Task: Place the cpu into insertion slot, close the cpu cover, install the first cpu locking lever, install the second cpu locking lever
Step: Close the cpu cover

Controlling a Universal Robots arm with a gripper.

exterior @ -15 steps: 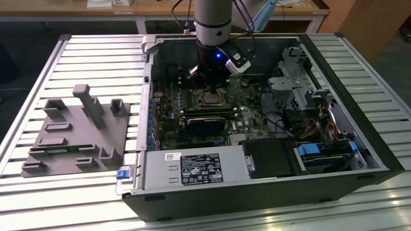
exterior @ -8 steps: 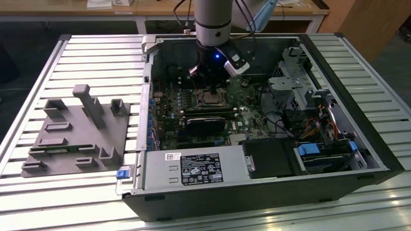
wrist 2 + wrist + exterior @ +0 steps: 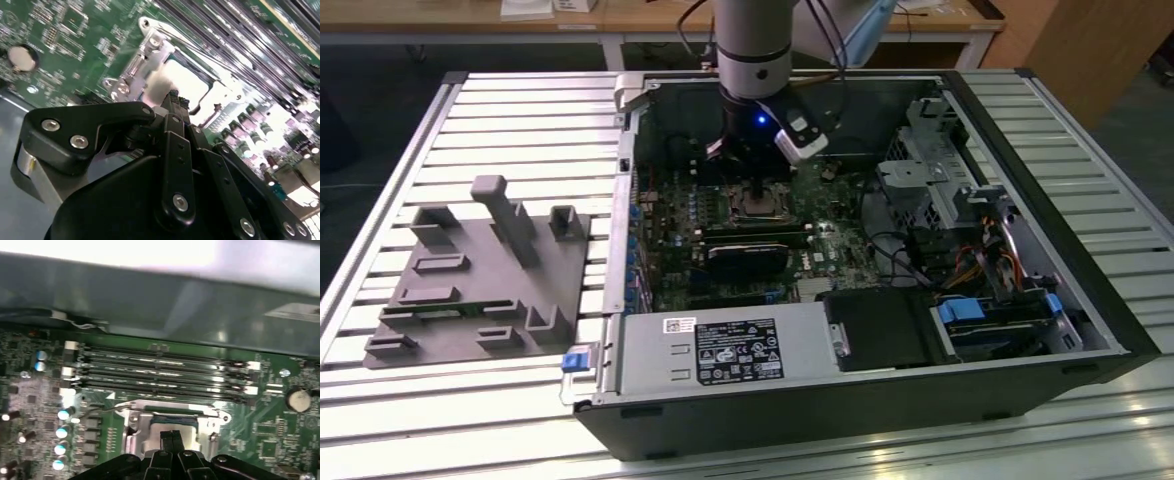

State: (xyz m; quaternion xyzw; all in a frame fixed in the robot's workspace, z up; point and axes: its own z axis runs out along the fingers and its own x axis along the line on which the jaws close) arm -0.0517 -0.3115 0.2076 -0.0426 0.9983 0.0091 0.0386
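Note:
In the exterior view my gripper (image 3: 757, 178) reaches down into the open computer case, right above the insertion slot (image 3: 758, 206) on the green board. The cpu (image 3: 187, 82), with its silvery top, lies in the slot in both wrist views (image 3: 159, 430). The cpu cover (image 3: 131, 416) lies down around it as a bright metal frame (image 3: 150, 37). A thin wire locking lever (image 3: 97, 411) sticks out sideways from one corner of the socket. My black fingertips (image 3: 172, 439) are pressed together just over the cpu's edge, holding nothing.
Long black memory slots (image 3: 160, 372) run beside the socket, with capacitors (image 3: 62, 432) and a coin battery (image 3: 299, 400) nearby. In the case sit a black card (image 3: 747, 255), a power supply (image 3: 720, 350) and a drive cage (image 3: 934, 170). A grey fixture (image 3: 480, 270) lies on the slatted table.

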